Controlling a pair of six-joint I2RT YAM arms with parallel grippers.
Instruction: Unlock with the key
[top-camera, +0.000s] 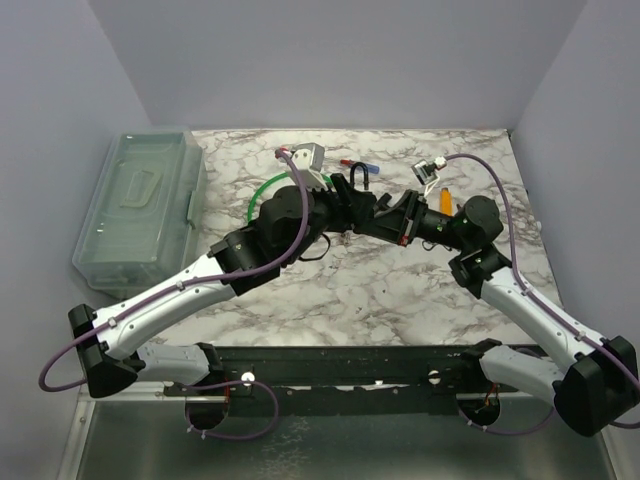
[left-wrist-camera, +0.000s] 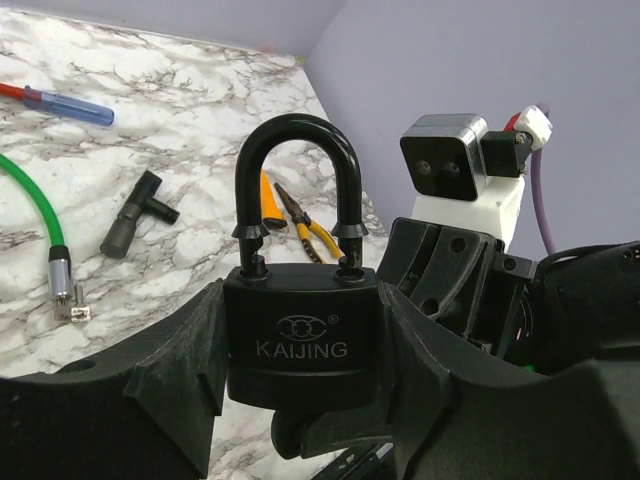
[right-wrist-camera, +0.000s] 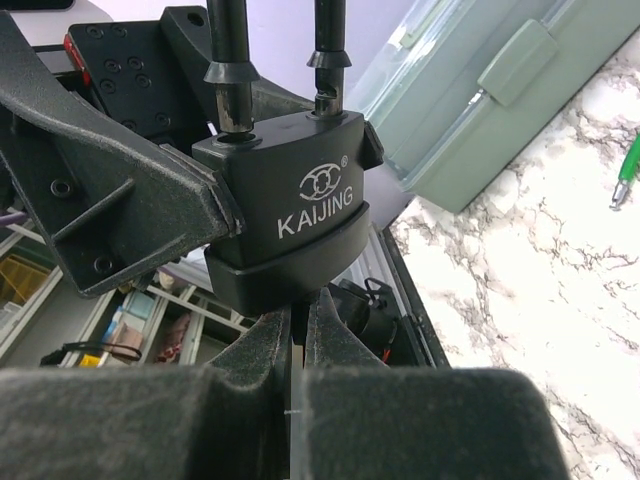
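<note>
A black KAIJING padlock (left-wrist-camera: 300, 330) is held upright above the table, with my left gripper (left-wrist-camera: 300, 345) shut on the sides of its body. In the top view the padlock's shackle (top-camera: 358, 185) stands up between the two arms, and my left gripper (top-camera: 348, 208) meets my right gripper (top-camera: 388, 215) there. My right gripper (right-wrist-camera: 298, 312) is shut right under the padlock (right-wrist-camera: 290, 220), tips against its underside. Only a thin pale sliver of the key (right-wrist-camera: 297, 345) shows between those fingers; the rest is hidden. Both shackle legs enter the body.
A clear plastic box (top-camera: 140, 210) stands at the left. A green cable (left-wrist-camera: 35, 205), a blue-handled screwdriver (left-wrist-camera: 70, 105), a black T-fitting (left-wrist-camera: 135, 212) and yellow pliers (left-wrist-camera: 305, 225) lie on the marble table (top-camera: 350, 290) behind the padlock.
</note>
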